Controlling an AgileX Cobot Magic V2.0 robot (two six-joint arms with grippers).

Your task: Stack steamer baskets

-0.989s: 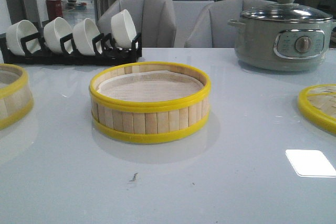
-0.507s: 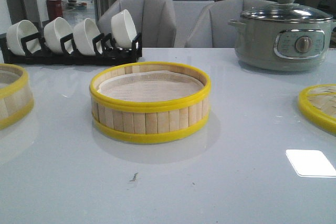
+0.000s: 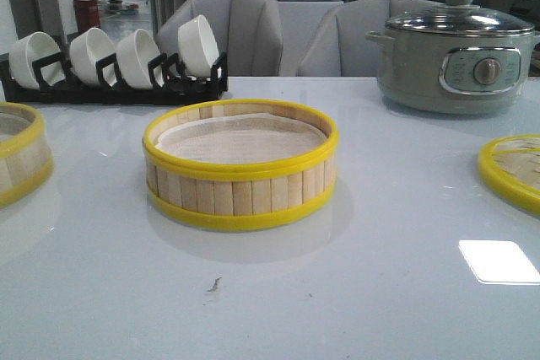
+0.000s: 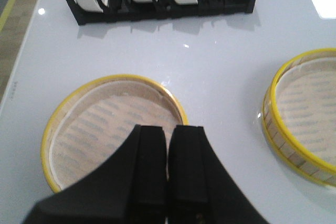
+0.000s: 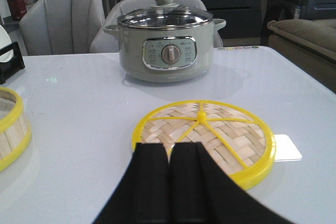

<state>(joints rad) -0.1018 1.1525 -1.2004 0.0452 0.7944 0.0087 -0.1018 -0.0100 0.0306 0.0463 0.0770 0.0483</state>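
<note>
One steamer basket [image 3: 240, 196], pale slats between yellow rims with a white liner inside, stands in the middle of the table in the front view. A second steamer basket [image 3: 24, 158] is cut off by the left edge. Neither gripper shows in the front view. In the left wrist view my left gripper [image 4: 168, 129] hangs shut and empty above the near rim of the left basket [image 4: 115, 78], with the middle basket [image 4: 270, 108] off to one side. My right gripper [image 5: 169, 148] is shut and empty just in front of the woven lid [image 5: 226, 129].
A grey electric cooker [image 3: 456, 52] with a glass lid stands at the back right. A black rack of white bowls [image 3: 114, 61] lines the back left. The flat woven lid [image 3: 510, 170] lies at the right edge. Chairs stand behind the table.
</note>
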